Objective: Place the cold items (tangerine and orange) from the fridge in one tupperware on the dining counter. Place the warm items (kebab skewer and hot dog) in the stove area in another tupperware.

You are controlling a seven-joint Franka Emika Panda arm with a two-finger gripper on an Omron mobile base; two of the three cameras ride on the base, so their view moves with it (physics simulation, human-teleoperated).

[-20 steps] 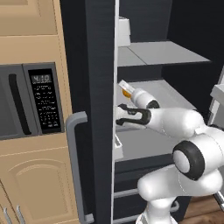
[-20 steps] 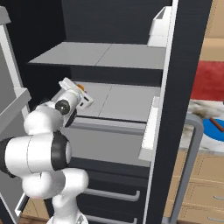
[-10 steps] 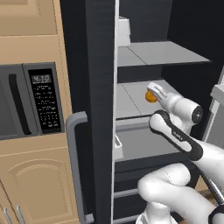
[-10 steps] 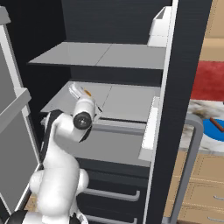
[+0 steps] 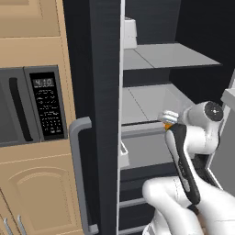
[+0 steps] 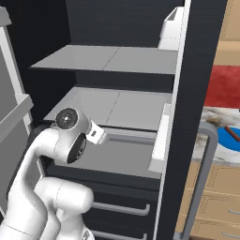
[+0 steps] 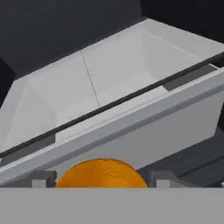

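Observation:
A round orange-coloured fruit (image 7: 101,175) sits between my two fingertips (image 7: 43,178) in the hand view; I cannot tell whether it is the tangerine or the orange. My gripper (image 5: 169,118) is shut on it, just in front of the middle fridge shelf (image 5: 151,98), and a sliver of the fruit (image 5: 168,125) shows under the hand. From the right, the gripper (image 6: 96,134) hangs over the shelf's (image 6: 117,108) front lip. The hand looks into the pale shelf (image 7: 122,87).
The open fridge door with its grey handle (image 5: 79,174) stands to the left, beside a microwave (image 5: 27,105). An upper shelf (image 6: 108,58) lies above. Drawers (image 6: 112,206) sit below. At the right a blue container (image 6: 230,139) rests on a counter, past a door handle (image 6: 204,173).
The arm has folded back. My gripper has come forward and down from over the shelf to its front edge, carrying the orange-coloured fruit with it.

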